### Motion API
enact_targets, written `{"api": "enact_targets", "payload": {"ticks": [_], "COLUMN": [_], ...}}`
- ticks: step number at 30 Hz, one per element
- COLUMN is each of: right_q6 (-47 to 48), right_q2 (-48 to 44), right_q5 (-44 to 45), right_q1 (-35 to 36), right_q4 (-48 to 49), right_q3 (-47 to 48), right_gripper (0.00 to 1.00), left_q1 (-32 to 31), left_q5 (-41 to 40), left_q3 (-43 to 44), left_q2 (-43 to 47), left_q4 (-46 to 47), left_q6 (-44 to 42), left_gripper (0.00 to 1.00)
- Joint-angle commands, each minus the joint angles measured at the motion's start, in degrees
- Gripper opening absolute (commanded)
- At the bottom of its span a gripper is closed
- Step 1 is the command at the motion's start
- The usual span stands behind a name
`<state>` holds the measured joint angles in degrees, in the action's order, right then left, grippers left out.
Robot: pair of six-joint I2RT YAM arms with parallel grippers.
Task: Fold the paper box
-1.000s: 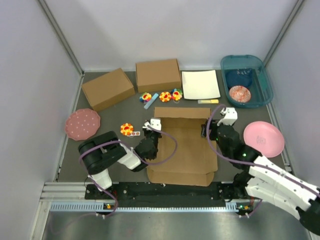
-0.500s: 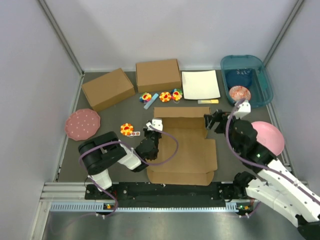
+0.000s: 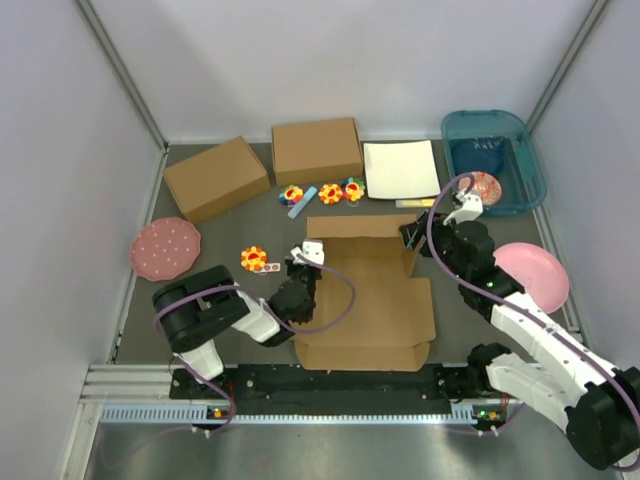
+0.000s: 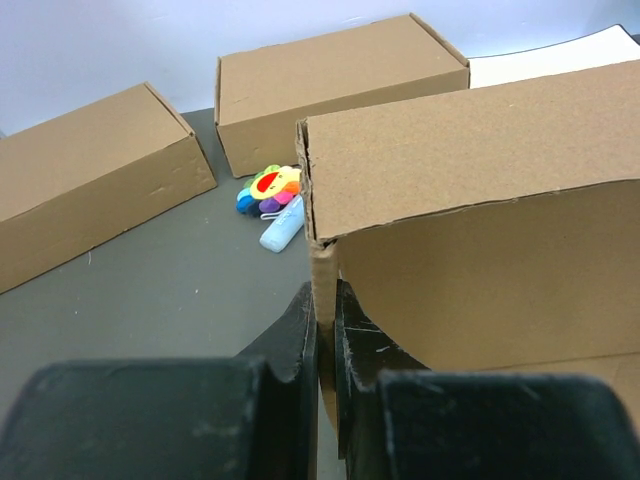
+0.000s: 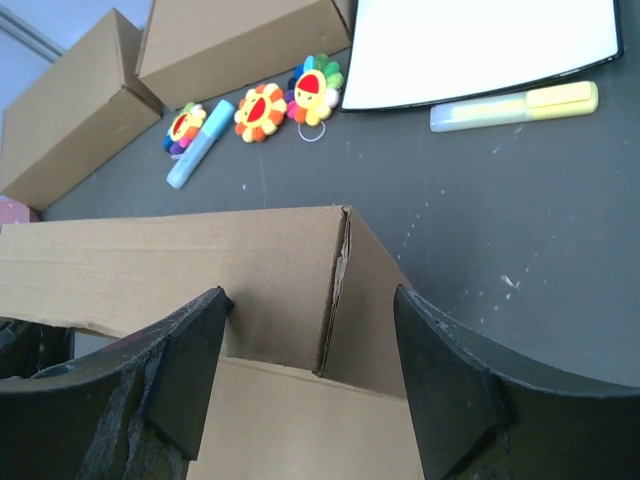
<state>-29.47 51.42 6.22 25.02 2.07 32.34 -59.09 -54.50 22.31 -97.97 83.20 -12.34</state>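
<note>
**Left claw (image 3: pixel 302 266) pinches the box wall, right claw (image 3: pixel 412 236) gapes at the far corner**

From above: the paper box (image 3: pixel 366 305) lies mid-table between the two arms, back wall and its corner flaps standing up. The left claw is at the back left corner, and the right claw is at the back right corner.

Left wrist view: the jaws are nipped tight on the thin upright cardboard edge, right at the box's corner. Two closed brown boxes (image 4: pixel 330 85) sit beyond it.

Right wrist view: the jaws are spread wide with the box's corner between them, and neither finger is plainly touching. A white sheet (image 5: pixel 480 45) and a yellow marker (image 5: pixel 515 105) lie behind.
</note>
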Motion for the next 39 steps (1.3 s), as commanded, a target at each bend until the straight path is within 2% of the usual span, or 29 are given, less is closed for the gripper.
{"api": "enact_targets", "payload": {"ticks": [1, 2, 4, 5, 6, 9, 10, 15, 16, 17, 19, 23, 25, 27, 28, 29, 31, 34, 35, 39], "right_q6": [-0.15, -0.15, -0.06, 0.03, 0.12, 0.56, 0.82, 1.52, 1.79, 2.05, 2.23, 1.7, 1.61, 1.61, 1.7, 1.79, 2.05, 2.31, 2.23, 2.67], "right_q2": [-0.18, -0.44, -0.79, -1.14, -1.14, -1.41, -1.41, -1.58, -1.5, -1.41, -1.5, -1.67, -1.58, -1.58, -1.58, -1.5, -1.58, -1.41, -1.41, -0.8], "right_q5": [-2.7, -2.62, -2.35, -2.18, -1.91, -1.03, -0.86, 0.37, 0.72, 0.73, 1.25, 1.6, 1.34, 1.17, 0.82, 0.64, 0.38, 0.11, 0.02, -1.03], "right_q1": [-0.41, -0.49, -0.49, -0.49, -0.41, -0.49, -0.41, -0.49, -0.41, -0.58, -0.41, -0.49, -0.49, -0.41, -0.41, -0.49, -0.49, -0.49, -0.41, -0.49], "right_q4": [3.74, 3.74, 3.74, 3.65, 3.39, 2.6, 2.33, 1.1, 0.58, 0.4, 0.05, 0.04, 0.13, 0.04, -0.04, -0.22, -0.57, -0.83, -0.84, -0.57], "right_q3": [-2.71, -3.07, -4.12, -4.39, -4.74, -4.74, -4.74, -4.13, -4.04, -3.86, -3.86, -4.21, -4.21, -4.04, -3.86, -3.69, -3.6, -3.51, -3.42, -3.25], "right_gripper": [0.67, 0.67, 0.66, 0.66, 0.66, 0.66, 0.66, 0.66, 0.66, 0.66, 0.66, 0.67, 0.67, 0.67, 0.67, 0.67, 0.67, 0.67, 0.67, 0.67], "left_q1": [-1.03, -1.46, -1.9, -2.51, -2.78, -3.4, -3.49, -3.75, -4.01, -4.02, -4.1, -3.4, -1.04, 5.19, 10.35, 13.01, 19.06, 24.96, 26.21, 29.2], "left_q5": [-1.4, -0.53, 2.28, 4.9, 5.89, 9.92, 10.98, 21.34, 25.37, 26.8, 29.26, 24.55, 25.92, 33.12, 36.71, 43.79, 49.82, 57.19, 59.66, 67.5], "left_q3": [-2.7, -3.23, -4.72, -6.21, -6.74, -7.71, -7.63, -6.84, -6.49, -5.18, -3.15, 2.02, 4.49, 8.44, 10.2, 10.39, 10.04, 9.77, 10.99, 14.96], "left_q2": [0.68, 1.03, 3.13, 4.1, 6.8, 14.7, 17.0, 33.94, 36.51, 41.32, 45.4, 51.73, 52.18, 50.78, 50.08, 49.03, 48.14, 45.17, 41.06, 33.21], "left_q4": [9.79, 9.35, 8.12, 7.51, 6.29, -2.93, -8.96, -24.37, -27.1, -34.26, -40.89, -48.29, -54.61, -61.27, -62.53, -62.81, -59.58, -56.57, -57.44, -60.0], "left_q6": [-2.16, -2.25, -1.03, -0.24, 0.55, 4.07, 5.9, 7.68, 8.55, 9.52, 12.06, 19.35, 24.87, 29.63, 34.53, 36.31, 40.26, 42.74, 42.23, 38.97], "left_gripper": [0.09, 0.15, 0.46, 0.56, 0.72, 0.93, 0.99, 0.99, 0.99, 0.99, 0.99, 0.99, 0.99, 0.99, 0.99, 0.99, 0.99, 0.99, 0.98, 0.9]}}
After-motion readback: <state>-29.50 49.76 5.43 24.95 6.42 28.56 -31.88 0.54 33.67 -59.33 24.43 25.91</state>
